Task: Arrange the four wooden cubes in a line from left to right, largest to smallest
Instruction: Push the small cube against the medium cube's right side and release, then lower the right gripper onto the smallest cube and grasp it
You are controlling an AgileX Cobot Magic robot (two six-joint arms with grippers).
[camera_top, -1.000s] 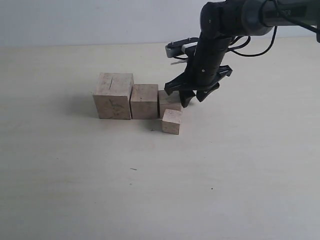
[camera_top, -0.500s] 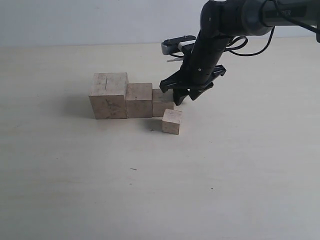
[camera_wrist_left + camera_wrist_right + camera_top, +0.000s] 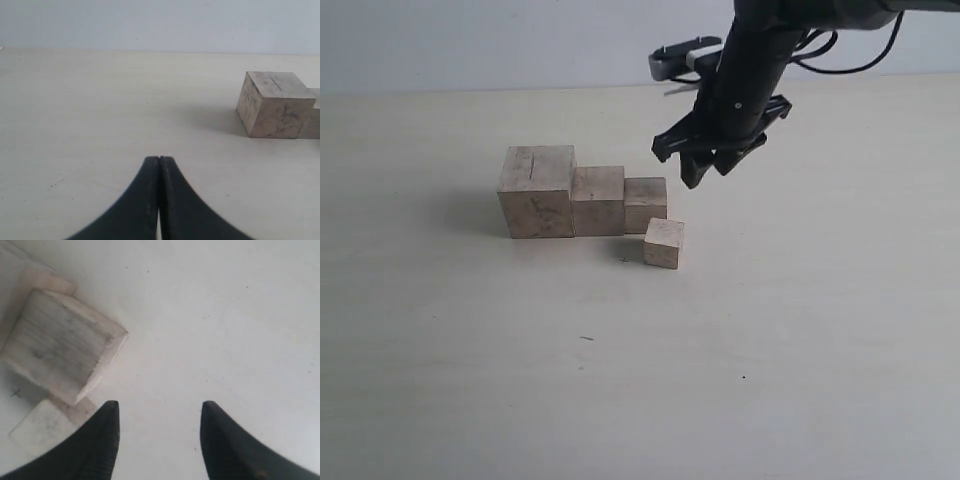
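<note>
The right arm (image 3: 752, 70), black and jointed, is seen reaching down from the upper right of the exterior view, with its wrist bent so that the right pincer (image 3: 708, 172) points downward and is held clear above the tabletop (image 3: 770, 350). Its two curved black fingers are spread apart and nothing is held between them; in the right wrist view the right pincer (image 3: 160, 410) is shown with bare table in the gap. The left pincer (image 3: 159, 160) is seen only in its own wrist view, where its two smooth black fingers are pressed together tip to tip, with nothing gripped, high over the table.

Four wooden cubes are counted, all of pale raw wood with faint speckled grain and square edges. Three are set in a touching row that is stepped down in size toward the right pincer: the largest cube (image 3: 537, 190), marked by a short dark slit on its top face, is farthest from it, the second cube (image 3: 598, 200) is between, and the third cube (image 3: 645, 203) lies just beside and below the fingertips. The smallest cube (image 3: 663, 243) is placed out of the row, below the right pincer and nearer the camera, slightly turned, close to the third cube's front corner; whether they touch cannot be told.

The largest cube (image 3: 272, 104) is seen well ahead of the left pincer, off to one side.
</note>
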